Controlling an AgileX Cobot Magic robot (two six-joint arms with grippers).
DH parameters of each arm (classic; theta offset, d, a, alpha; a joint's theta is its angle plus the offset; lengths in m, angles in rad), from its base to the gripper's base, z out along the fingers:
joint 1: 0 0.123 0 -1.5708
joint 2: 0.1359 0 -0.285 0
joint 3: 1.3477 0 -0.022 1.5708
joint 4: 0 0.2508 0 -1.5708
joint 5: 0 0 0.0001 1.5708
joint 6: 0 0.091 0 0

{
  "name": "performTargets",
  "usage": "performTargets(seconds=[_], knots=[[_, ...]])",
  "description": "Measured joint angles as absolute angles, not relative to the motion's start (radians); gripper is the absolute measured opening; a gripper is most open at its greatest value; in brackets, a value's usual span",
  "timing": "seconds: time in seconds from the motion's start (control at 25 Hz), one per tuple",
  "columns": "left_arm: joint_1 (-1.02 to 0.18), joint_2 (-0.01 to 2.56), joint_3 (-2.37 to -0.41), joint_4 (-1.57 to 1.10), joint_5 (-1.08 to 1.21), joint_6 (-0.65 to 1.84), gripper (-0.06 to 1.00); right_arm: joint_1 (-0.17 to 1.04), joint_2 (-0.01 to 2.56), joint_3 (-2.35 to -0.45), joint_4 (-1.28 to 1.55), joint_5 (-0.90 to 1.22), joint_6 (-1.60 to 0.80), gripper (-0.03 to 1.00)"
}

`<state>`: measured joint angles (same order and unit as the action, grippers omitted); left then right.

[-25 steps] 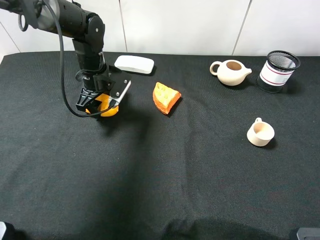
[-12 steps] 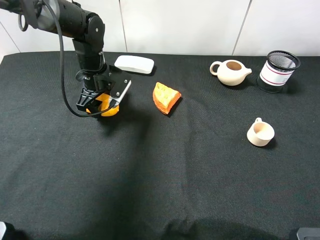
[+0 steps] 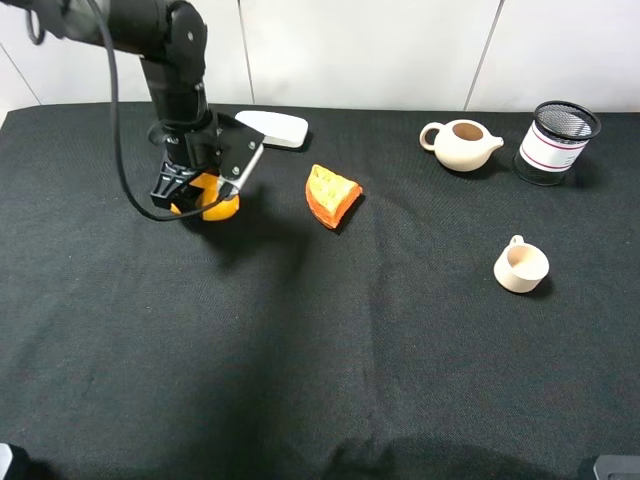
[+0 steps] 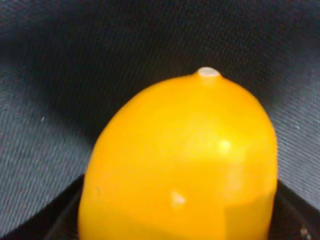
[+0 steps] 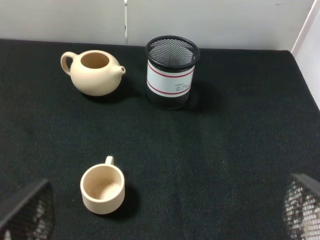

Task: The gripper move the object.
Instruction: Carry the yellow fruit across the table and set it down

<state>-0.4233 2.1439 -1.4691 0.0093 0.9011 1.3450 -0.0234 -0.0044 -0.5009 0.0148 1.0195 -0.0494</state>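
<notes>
The object is a glossy yellow-orange mango (image 3: pixel 212 203) at the left of the black table. My left gripper (image 3: pixel 196 196) is shut on it, with the black fingers on either side. The mango fills the left wrist view (image 4: pixel 185 165), with black cloth behind it, and it seems to be held just above the cloth. In the right wrist view my right gripper (image 5: pixel 160 220) is open and empty, and only its mesh-patterned fingertips (image 5: pixel 25 212) show. It hovers near the table's front right, short of the small cup (image 5: pixel 102 189).
A ridged orange wedge (image 3: pixel 332 195) lies right of the mango. A white flat case (image 3: pixel 272 128) lies behind it. A cream teapot (image 3: pixel 462 145), a black mesh pen holder (image 3: pixel 557 141) and a small cream cup (image 3: pixel 521 266) stand at the right.
My left gripper has moved a little up and toward the back with the mango in it. The other objects have not moved.
</notes>
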Motion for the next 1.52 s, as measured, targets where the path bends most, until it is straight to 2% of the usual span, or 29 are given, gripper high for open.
performTargets(seconds=[0.56,1.52], knots=[[-0.439,2.049,-1.473,0.009,0.997,1.210,0.69,-0.023,-0.004,-0.501,0.015,1.020,-0.049,0.69],[-0.685,2.033,-1.565,-0.041,0.977,1.027,0.69,-0.023,-0.004,-0.501,0.015,1.020,-0.049,0.69]])
